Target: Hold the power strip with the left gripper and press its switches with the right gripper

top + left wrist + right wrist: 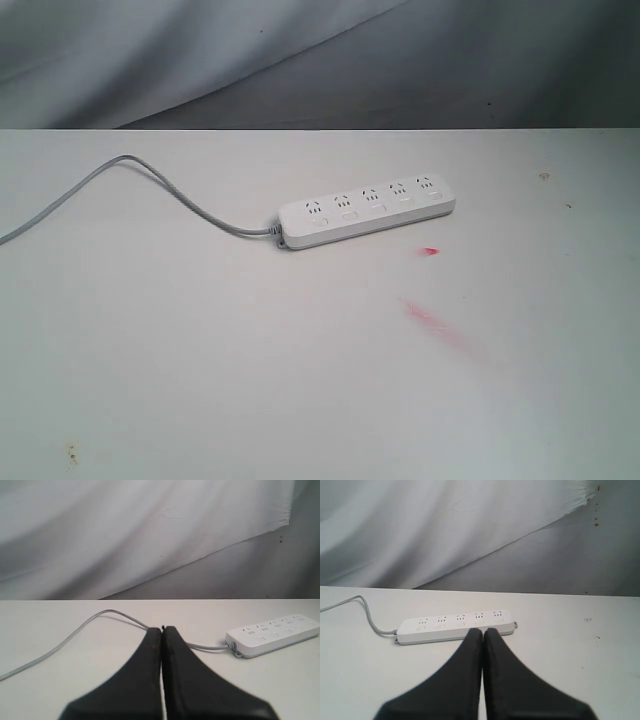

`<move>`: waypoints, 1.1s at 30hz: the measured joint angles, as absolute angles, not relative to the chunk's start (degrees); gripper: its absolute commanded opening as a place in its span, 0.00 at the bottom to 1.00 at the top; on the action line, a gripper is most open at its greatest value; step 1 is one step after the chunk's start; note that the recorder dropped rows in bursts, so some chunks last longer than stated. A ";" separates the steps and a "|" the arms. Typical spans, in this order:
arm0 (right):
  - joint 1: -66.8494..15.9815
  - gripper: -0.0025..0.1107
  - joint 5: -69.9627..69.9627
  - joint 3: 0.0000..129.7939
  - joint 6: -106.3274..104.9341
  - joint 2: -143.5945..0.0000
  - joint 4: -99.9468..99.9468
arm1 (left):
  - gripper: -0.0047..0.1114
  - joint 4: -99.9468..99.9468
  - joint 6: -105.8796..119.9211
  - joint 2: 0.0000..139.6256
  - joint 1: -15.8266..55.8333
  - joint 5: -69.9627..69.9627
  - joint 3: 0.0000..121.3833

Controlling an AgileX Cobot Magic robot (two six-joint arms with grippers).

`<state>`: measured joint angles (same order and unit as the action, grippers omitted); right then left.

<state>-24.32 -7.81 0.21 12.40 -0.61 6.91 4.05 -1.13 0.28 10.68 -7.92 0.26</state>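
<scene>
The white power strip (366, 212) lies flat near the table's middle, its row of small white switches (375, 209) facing up, its grey cord (150, 182) curving off to the left edge. Neither arm shows in the exterior view. In the left wrist view my left gripper (162, 628) is shut and empty, well short of the power strip (274, 635), with the cord (100, 616) passing behind its tips. My right gripper (483, 630) is also shut on nothing, its tips well short of the power strip (455, 626) and high above the table.
The white table (250, 380) carries red smears (436, 325) and a small red spot (430, 251) in front of the strip's right end. A grey draped cloth (300, 50) hangs behind the table's far edge.
</scene>
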 measured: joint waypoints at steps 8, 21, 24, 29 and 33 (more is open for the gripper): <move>-24.32 0.02 -7.81 0.21 12.40 -0.61 6.91 | 0.04 4.05 -1.13 0.28 10.68 -7.92 0.26; -23.81 0.02 -7.81 0.21 12.40 -0.35 6.91 | 0.04 4.05 -1.13 0.28 10.68 -7.92 0.26; -21.37 0.02 -7.81 0.21 12.40 -0.35 6.91 | 0.04 4.05 -1.13 0.28 10.68 -7.92 0.26; -15.91 0.02 -7.81 0.21 12.40 -0.21 7.18 | 0.04 4.05 -1.13 0.28 10.68 -7.92 0.26; -10.53 0.02 -7.81 0.21 12.40 -0.21 7.47 | 0.04 4.05 -1.13 0.28 10.68 -7.92 0.26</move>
<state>-10.53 -7.81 0.21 12.40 -0.21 7.47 4.05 -1.13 0.28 10.68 -7.92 0.26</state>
